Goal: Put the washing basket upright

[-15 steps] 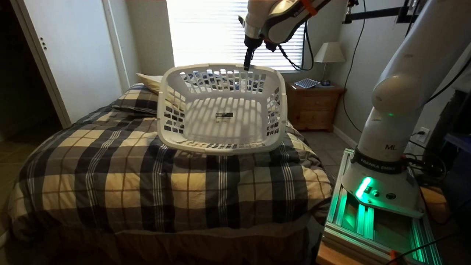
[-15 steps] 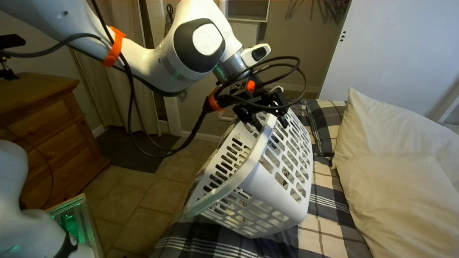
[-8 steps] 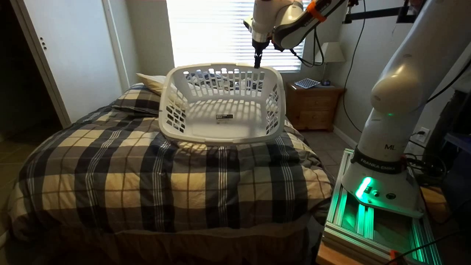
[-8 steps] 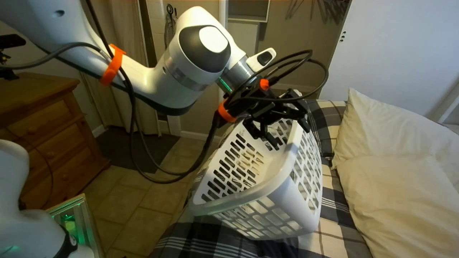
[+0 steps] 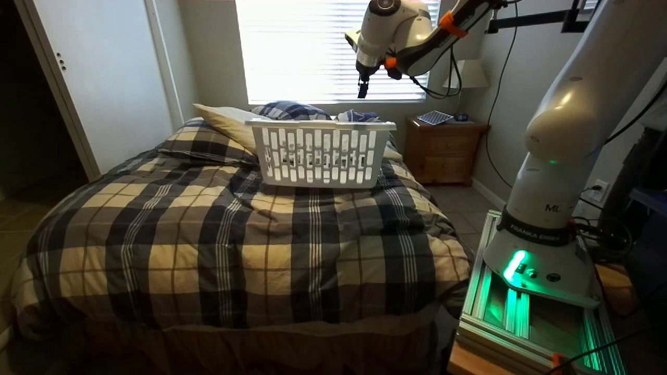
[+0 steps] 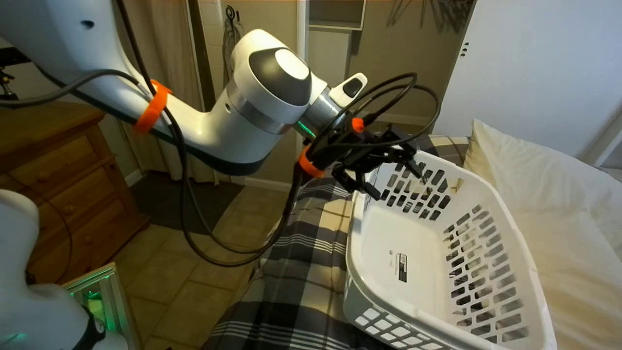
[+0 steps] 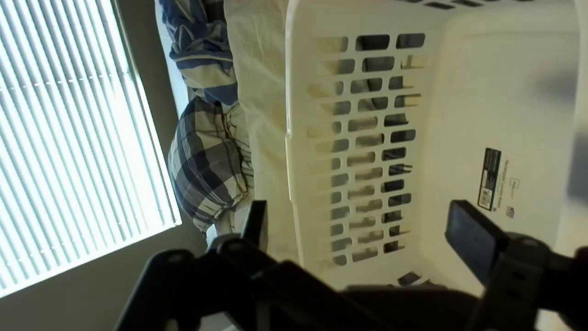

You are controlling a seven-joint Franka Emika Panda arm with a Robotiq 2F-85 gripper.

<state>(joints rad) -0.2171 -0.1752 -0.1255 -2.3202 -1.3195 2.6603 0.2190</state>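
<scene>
White rectangular slotted laundry basket (image 6: pixel 423 238): smooth plastic, soft sheen along the rim.
Navy-and-cream plaid bedspread (image 5: pixel 260 250): matt cloth, wrinkled toward its right-hand edge in an exterior view.
Plain cream pillow (image 6: pixel 544 170): matt cloth, lightly creased.
Brown three-drawer chest (image 6: pixel 77 165): smooth wood, low sheen.
White rounded robot arm (image 6: pixel 233 133): glossy hard shell.
Silver wrist collar (image 6: pixel 318 114): bright, smooth metal.
Black jointed gripper (image 6: pixel 394 181): matt, exact material unclear.
Silver rail frame (image 5: pixel 522 315): shiny metal.

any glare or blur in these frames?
In an exterior view, window blown out, gripper dark against it, green glow at the robot base; in the wrist view, blind slats show despite glare, fingers dark and softer than the washing basket.
</scene>
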